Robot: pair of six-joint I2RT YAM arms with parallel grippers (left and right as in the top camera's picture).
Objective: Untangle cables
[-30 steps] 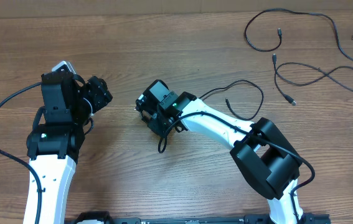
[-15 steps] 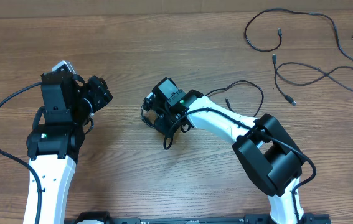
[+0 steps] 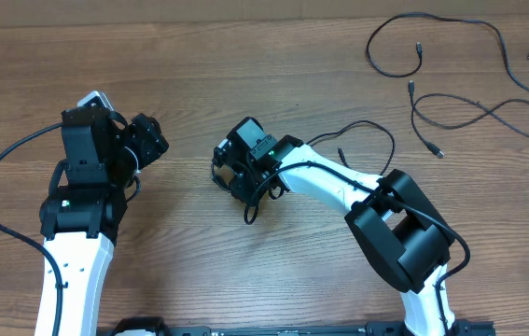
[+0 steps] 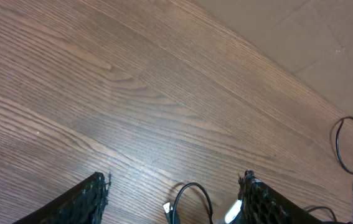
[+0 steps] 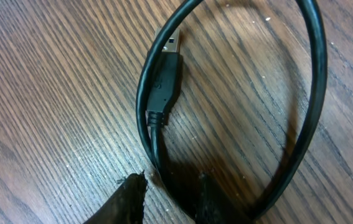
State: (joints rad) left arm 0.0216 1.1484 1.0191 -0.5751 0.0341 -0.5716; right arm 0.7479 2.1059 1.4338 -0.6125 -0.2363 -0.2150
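While the right gripper (image 5: 170, 198) is open around a black cable (image 5: 313, 93) just behind its plug (image 5: 165, 74), the cord loops ahead on the table (image 3: 245, 75). The left gripper (image 4: 176, 194) hangs spread, holding nothing. More cables (image 3: 460, 112) lie well apart near the far right edge.

This looks like a robotics lab test bench. A white-and-black left arm (image 3: 76, 238) and right arm (image 3: 334, 185) are mounted at the 6 o'clock edge of a wood-grain counter (image 3: 199, 271). Thin black cables (image 3: 488, 110) lie loose toward 1 o'clock. A plain beige surface (image 4: 325, 37) lies beyond the counter's edge.
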